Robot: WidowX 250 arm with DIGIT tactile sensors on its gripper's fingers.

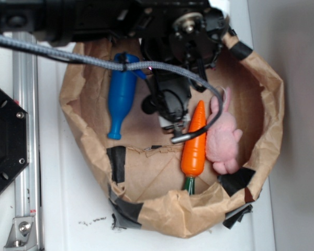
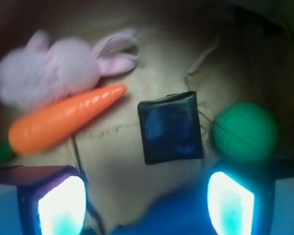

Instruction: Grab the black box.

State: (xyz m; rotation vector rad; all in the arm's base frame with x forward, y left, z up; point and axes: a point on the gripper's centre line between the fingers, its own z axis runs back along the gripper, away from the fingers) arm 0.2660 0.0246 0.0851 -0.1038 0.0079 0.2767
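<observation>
White tabletop is seen beneath a brown paper bag with rolled-down walls, and all the small items lie on the bag's floor. The black box is shown in the wrist view lying flat at the middle of the bag floor, just above the gap between the gripper's two lit fingers; in the exterior view it is hidden under the arm. The gripper is held open with nothing between the jaws, and is poised above the box without touching it.

For a good grasp, the gripper should be carried a little toward 12 o'clock in the wrist view so that the box is centred between the fingers, then lowered straight down. The box sits slightly skewed, so a small wrist turn would likely be needed to square the jaws to two opposite sides. Its glossy, wrinkled skin suggests a soft surface that may slip.

From the box outward, a green ball lies just beside it at 3 o'clock, and could be nudged or caught by the right-hand finger. An orange carrot points its tip toward the box from 9 o'clock, near but apart. A pink plush rabbit rests beyond the carrot at 10 o'clock. A blue bottle is seen in the exterior view, well apart.
</observation>
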